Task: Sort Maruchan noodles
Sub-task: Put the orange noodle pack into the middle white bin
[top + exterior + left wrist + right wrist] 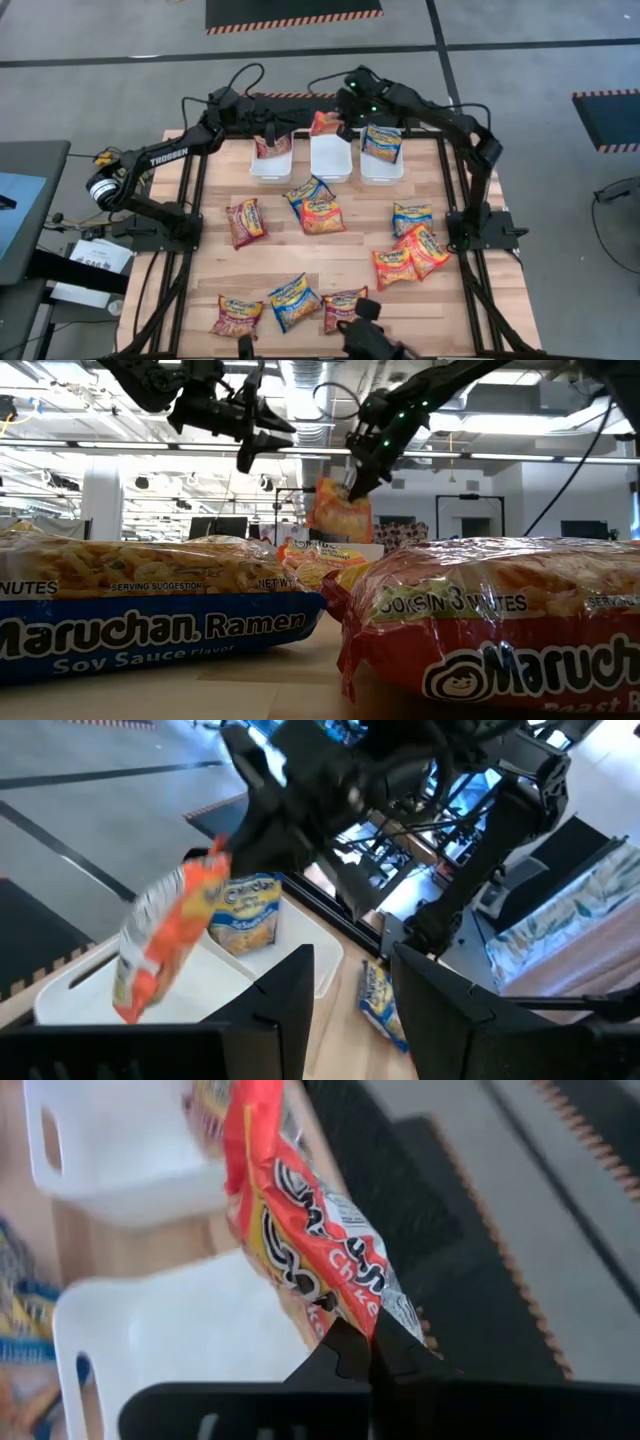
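**Orange packet hangs over the middle bin**

From my remote seat I see the right gripper at the table's twelve o'clock edge, fingers pinched together on the top edge of an orange packet, which dangles above the middle bin. The low view shows the same orange packet hanging clear in the air under that gripper; the right wrist view has it clamped between the dark fingertips, white bins below.

The left gripper hovers over the left bin, at about eleven o'clock, fingers apart and holding nothing. A maroon packet sits in that bin. A blue packet stands in the right bin.

Loose packets lie across the wooden table: a blue and an orange one touching at centre, a maroon one at nine o'clock, a blue one at three o'clock, two orange ones overlapping at four o'clock, and a row of three along the six o'clock edge.
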Robot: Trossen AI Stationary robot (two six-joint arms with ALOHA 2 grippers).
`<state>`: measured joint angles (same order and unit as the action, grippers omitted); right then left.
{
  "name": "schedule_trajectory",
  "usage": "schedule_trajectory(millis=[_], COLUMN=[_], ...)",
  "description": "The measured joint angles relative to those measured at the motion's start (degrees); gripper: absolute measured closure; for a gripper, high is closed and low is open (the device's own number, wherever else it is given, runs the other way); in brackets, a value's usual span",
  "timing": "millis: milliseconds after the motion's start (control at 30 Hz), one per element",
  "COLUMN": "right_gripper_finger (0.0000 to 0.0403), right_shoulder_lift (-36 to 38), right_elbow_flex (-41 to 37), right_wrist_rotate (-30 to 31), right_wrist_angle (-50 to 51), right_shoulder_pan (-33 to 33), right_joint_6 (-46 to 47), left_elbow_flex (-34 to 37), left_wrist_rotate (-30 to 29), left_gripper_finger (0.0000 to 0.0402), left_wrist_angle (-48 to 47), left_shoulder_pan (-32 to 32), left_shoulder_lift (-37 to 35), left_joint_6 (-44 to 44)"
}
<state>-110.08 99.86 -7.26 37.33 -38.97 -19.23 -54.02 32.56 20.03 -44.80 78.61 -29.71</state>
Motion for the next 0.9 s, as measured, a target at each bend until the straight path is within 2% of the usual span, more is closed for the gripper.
schedule_trajectory(millis=[200, 367, 600, 900], right_gripper_finger=[0.0402, 0.0402, 0.0402, 0.0402], right_shoulder_lift=[-5.21, -7.33, -8.04, -11.21], right_elbow_flex=[5.22, 7.87, 8.22, 8.10], right_wrist_rotate=[0.20, 2.62, 6.35, 7.09], right_wrist_angle=[5.38, 9.12, 7.16, 9.96], right_shoulder_pan=[0.84, 0.97, 0.93, 0.58], right_joint_6=[-2.29, -2.29, -2.61, -1.86], left_elbow_flex=[0.00, 0.00, 0.00, 0.00], left_wrist_rotate=[-0.49, -0.50, -0.72, -0.68], left_gripper_finger=[0.0281, 0.0281, 0.0281, 0.0281], left_wrist_angle=[-0.03, -0.93, -3.05, -3.10], left_shoulder_pan=[-0.36, -0.45, -0.43, -0.41], left_shoulder_lift=[0.00, 0.00, 0.00, -0.01], left_joint_6=[0.60, 0.71, 1.62, 1.60])
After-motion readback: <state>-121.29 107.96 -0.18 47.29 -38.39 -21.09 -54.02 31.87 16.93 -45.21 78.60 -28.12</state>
